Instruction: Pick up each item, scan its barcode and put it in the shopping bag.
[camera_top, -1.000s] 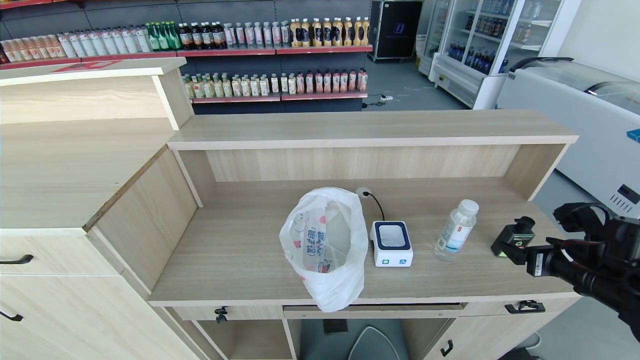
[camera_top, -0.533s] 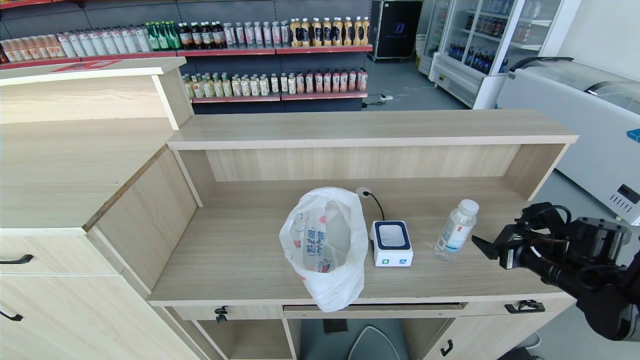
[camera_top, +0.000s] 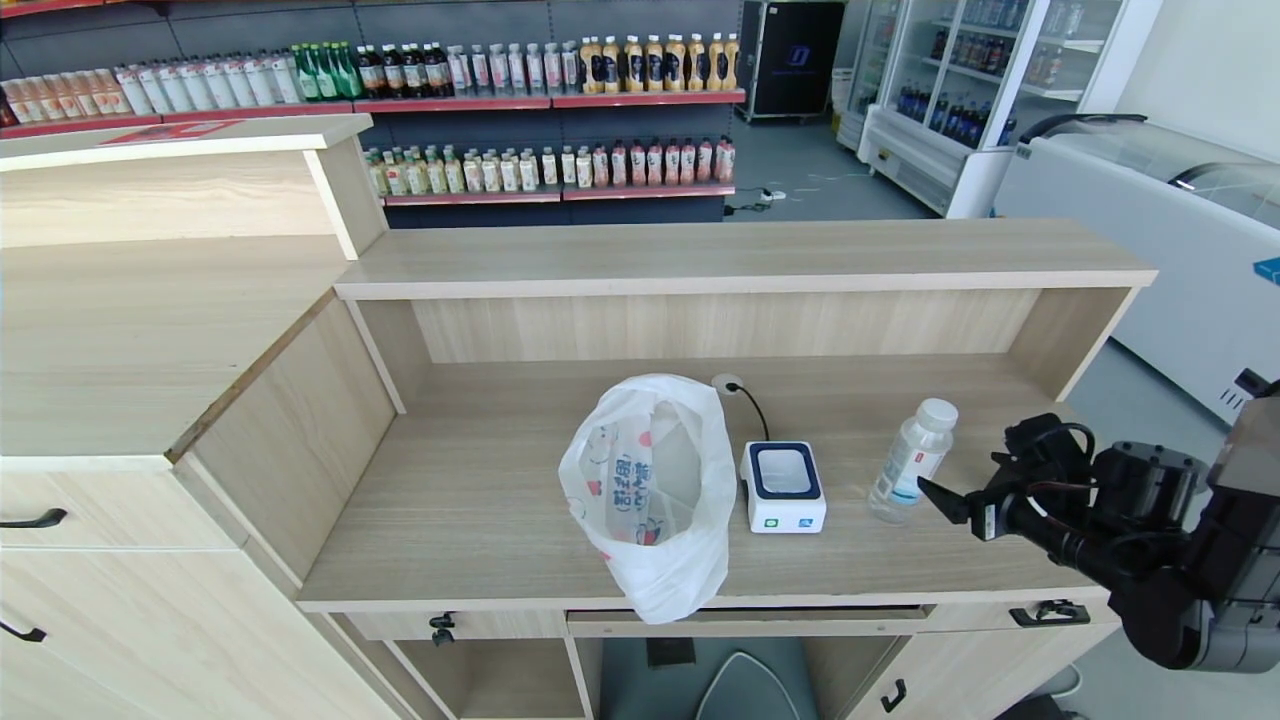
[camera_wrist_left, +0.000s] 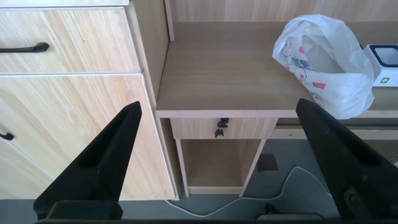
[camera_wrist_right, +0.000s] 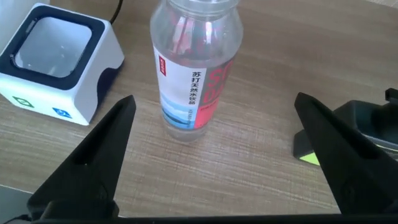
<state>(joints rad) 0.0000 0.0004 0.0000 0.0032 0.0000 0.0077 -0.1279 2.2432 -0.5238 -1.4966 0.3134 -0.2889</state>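
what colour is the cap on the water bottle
White. The cap of the water bottle shows best in the head view.

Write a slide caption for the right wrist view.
Open right hand facing an upright water bottle, scanner beside it, on the counter.

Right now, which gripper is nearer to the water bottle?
Right. The right gripper is open just beside the water bottle on the counter, not touching it. The left gripper hangs open off the counter's front, beyond the shopping bag from the bottle.
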